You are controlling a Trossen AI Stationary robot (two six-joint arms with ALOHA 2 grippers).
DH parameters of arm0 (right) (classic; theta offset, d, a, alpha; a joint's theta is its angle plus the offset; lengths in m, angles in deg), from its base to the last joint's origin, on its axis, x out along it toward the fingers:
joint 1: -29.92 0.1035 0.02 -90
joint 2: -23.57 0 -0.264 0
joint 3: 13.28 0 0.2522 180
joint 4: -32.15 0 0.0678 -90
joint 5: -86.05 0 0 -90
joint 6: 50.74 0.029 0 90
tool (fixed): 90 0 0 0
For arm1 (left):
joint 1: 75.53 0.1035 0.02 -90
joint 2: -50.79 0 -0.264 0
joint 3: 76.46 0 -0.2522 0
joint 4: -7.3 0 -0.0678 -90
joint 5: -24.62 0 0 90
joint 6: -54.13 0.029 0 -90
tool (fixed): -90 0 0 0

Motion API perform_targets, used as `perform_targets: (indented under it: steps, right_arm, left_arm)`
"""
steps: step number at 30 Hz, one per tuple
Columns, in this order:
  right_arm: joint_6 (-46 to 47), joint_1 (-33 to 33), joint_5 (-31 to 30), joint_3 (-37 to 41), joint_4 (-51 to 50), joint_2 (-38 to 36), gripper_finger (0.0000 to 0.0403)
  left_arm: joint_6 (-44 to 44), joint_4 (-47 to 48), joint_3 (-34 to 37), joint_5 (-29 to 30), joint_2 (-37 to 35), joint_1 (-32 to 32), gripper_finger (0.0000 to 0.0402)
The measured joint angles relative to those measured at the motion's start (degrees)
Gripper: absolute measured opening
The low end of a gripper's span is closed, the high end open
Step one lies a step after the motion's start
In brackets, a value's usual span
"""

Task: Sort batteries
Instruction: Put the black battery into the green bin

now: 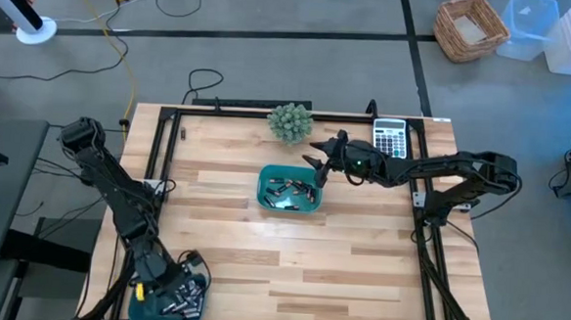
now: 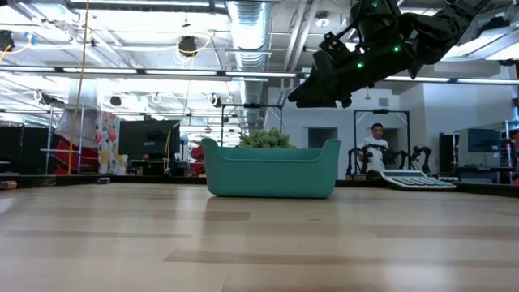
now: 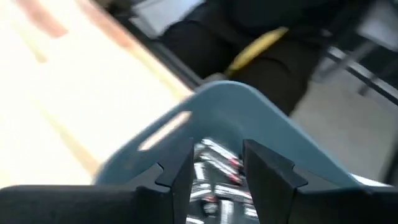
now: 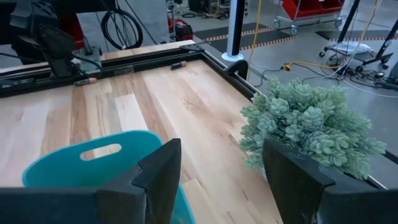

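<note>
High view: small dark cylindrical batteries (image 1: 292, 190) with copper-coloured ends lie jumbled in the teal plastic tray (image 1: 265, 178). Right claw (image 1: 317, 166) hovers over its rim, fingers apart. Left claw (image 1: 188, 269), fingers parted, empty, hangs above another battery tray (image 1: 195, 315).

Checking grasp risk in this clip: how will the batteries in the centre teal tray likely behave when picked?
The batteries are small smooth cylinders, so they probably roll and slip. They lie jumbled in the teal tray, so neighbours may shift. Likely rigid and dense for their size.

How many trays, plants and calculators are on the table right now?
Teal trays: 2 (centre tray, near-left corner tray)
Plants: 1 (plant)
Calculators: 1 (calculator)
Total: 4
</note>
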Motion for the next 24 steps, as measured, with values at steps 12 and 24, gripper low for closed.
perform_targets:
  steps: [12, 24]
  right_arm:
    - [-2.09, -0.04, 0.00, -0.28, -0.06, 0.00, 0.0240]
    - [-11.14, 4.34, 0.05, -13.90, 0.19, 9.17, 0.0240]
  left_arm:
    - [-5.44, 5.30, -0.02, 23.70, -1.81, 0.00, 0.0125]
    - [-2.95, 11.25, -0.07, 60.06, -18.66, 1.07, 0.0125]
